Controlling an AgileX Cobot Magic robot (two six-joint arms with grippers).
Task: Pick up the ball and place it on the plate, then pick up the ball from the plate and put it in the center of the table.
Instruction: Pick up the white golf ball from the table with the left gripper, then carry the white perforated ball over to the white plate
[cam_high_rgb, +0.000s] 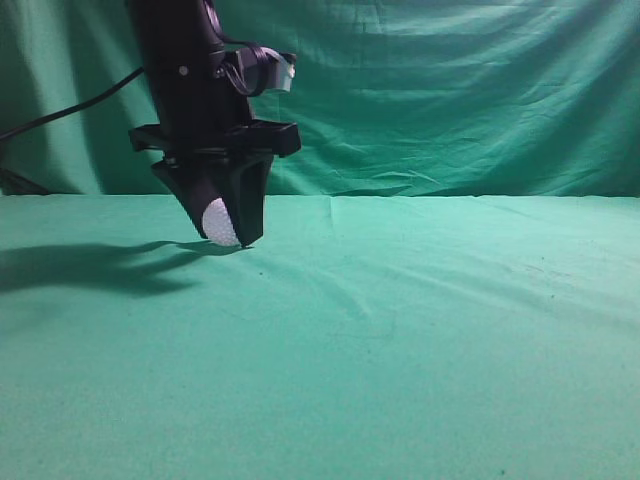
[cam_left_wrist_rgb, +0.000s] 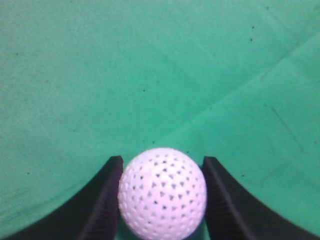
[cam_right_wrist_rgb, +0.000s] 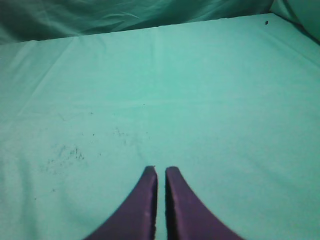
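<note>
The white dimpled ball (cam_high_rgb: 220, 222) sits between the black fingers of my left gripper (cam_high_rgb: 228, 228), which is shut on it. The gripper's tips hang very close to the teal-green table (cam_high_rgb: 420, 330), at the left of the exterior view. In the left wrist view the ball (cam_left_wrist_rgb: 162, 192) fills the gap between the two fingers of the left gripper (cam_left_wrist_rgb: 162, 165), with the table (cam_left_wrist_rgb: 150, 75) below. My right gripper (cam_right_wrist_rgb: 160, 171) is shut and empty over bare table (cam_right_wrist_rgb: 210, 100); it does not show in the exterior view. No plate is in view.
A draped green cloth backdrop (cam_high_rgb: 450, 90) hangs behind the table's far edge. The left arm's cable (cam_high_rgb: 70, 108) trails off to the left. The arm's shadow (cam_high_rgb: 90, 265) lies on the cloth at the left.
</note>
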